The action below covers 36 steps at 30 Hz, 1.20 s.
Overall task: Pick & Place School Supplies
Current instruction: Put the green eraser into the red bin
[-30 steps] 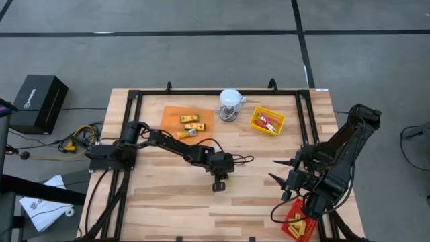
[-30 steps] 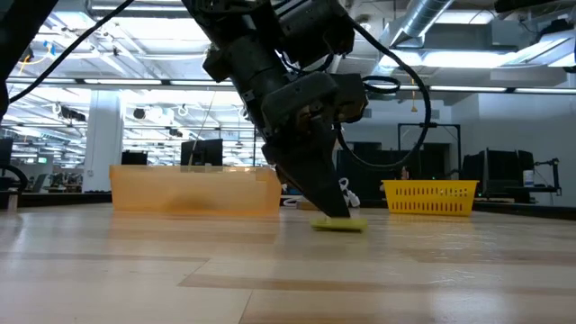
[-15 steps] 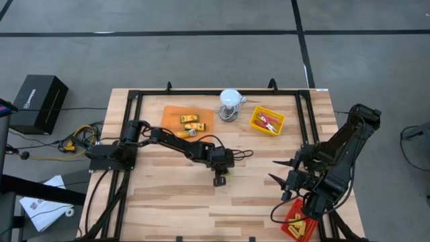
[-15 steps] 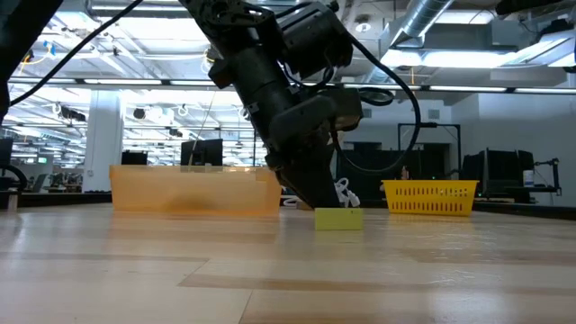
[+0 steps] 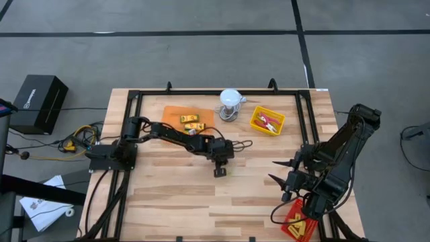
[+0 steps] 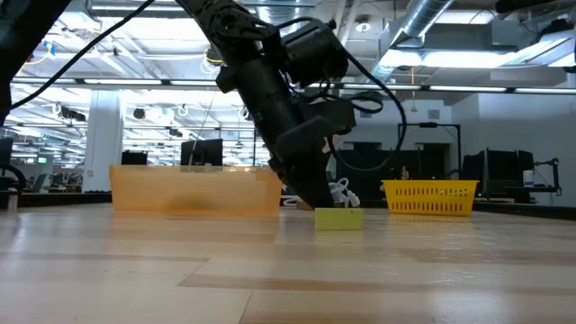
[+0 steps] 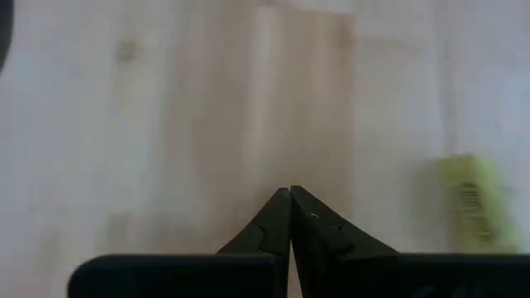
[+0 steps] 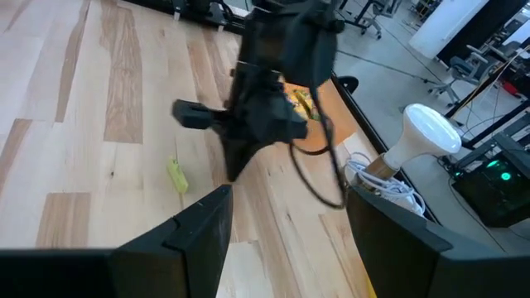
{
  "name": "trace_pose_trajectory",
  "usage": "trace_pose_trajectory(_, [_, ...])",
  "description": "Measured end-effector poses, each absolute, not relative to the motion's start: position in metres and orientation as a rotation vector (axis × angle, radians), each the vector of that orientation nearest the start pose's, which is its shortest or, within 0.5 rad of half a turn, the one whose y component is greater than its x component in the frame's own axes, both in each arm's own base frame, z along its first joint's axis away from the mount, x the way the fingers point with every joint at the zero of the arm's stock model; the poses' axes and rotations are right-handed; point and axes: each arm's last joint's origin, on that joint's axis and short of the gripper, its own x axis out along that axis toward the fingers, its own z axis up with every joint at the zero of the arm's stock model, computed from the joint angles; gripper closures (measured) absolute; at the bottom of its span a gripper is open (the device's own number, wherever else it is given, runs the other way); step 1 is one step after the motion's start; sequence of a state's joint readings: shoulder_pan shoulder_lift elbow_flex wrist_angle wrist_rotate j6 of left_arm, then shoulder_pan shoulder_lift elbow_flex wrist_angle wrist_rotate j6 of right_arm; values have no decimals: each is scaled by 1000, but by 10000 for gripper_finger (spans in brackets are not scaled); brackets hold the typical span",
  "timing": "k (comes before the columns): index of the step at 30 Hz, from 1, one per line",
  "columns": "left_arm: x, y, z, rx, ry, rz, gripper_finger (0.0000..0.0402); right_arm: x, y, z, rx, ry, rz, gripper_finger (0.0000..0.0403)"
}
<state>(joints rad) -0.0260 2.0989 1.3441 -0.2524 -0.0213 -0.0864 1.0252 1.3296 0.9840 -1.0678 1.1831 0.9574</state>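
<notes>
Here a small yellow block [image 6: 339, 219] is lying on the wooden surface [image 5: 175, 195], bare boards all around it; it is sitting just beside the left pincer [image 5: 220, 172] and is not being gripped. In the left wrist view the same block [image 7: 473, 203] is showing off to one side of the closed tips, clear of them. The left pincer is hanging low over the middle of the surface with its two dark fingers [image 7: 273, 222] pressed together, and it is carrying nothing.

Beyond the left pincer, toward the far edge, an orange tray [image 5: 173, 114] is holding several yellow packets [image 5: 190, 119] with dark labels. Farther along that edge from the pincer, a white domed object [image 5: 230, 99] is standing next to the orange tray, and past it a yellow tray [image 5: 256, 124] is holding red-handled tools [image 5: 269, 122].

The right pincer [image 5: 281, 171] is waiting well apart from the block, near the right side of the surface, its jaws spread wide and holding nothing; its fingers [image 8: 186, 230] are framing the right wrist view, which is looking across at the left arm and the block [image 8: 176, 175]. A red tray [image 5: 299, 226] is sitting at the near right corner, behind the right arm.
</notes>
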Motion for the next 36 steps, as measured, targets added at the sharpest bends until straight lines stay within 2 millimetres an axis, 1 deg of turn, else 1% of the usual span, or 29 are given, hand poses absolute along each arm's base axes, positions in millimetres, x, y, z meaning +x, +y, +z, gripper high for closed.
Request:
trace_pose_trajectory(4, [422,0,134,-66,1000,67,382,137,174,256,-341,475,-382,175])
trace_pose_trajectory(8, [419,6,148,-53,977,68,339,140,172,255,-355,487,-395,175])
trace_pose_trajectory(12, [413,11,175,-24,930,117,293,151,163,254,-344,533,-436,175])
trace_pose_trajectory(16, [404,12,215,-17,831,130,260,167,154,248,-396,658,-445,175])
trace_pose_trajectory(18, [396,10,235,-21,795,128,250,178,150,245,-412,703,-437,175])
trace_pose_trajectory(20, [386,8,254,-29,760,124,245,190,147,242,-420,763,-392,175])
trace_pose_trajectory(22, [375,5,275,-24,716,126,243,206,144,240,-409,816,-307,177])
trace_pose_trajectory(23, [369,3,282,-19,714,138,243,213,142,239,-406,836,-257,179])
trace_pose_trajectory(24, [365,1,292,-21,673,151,243,222,141,237,-407,849,-213,182])
trace_pose_trajectory(28, [340,-12,322,-26,624,158,250,253,130,233,-403,848,-50,197])
trace_pose_trajectory(30, [329,-19,332,-35,585,167,253,265,120,229,-390,867,25,204])
trace_pose_trajectory(33, [309,-29,336,-48,560,164,257,282,103,222,-336,885,131,210])
trace_pose_trajectory(34, [301,-34,334,-52,566,166,258,287,98,219,-321,886,157,210])
trace_pose_trajectory(36, [289,-36,329,-61,563,197,258,296,87,214,-298,895,191,209])
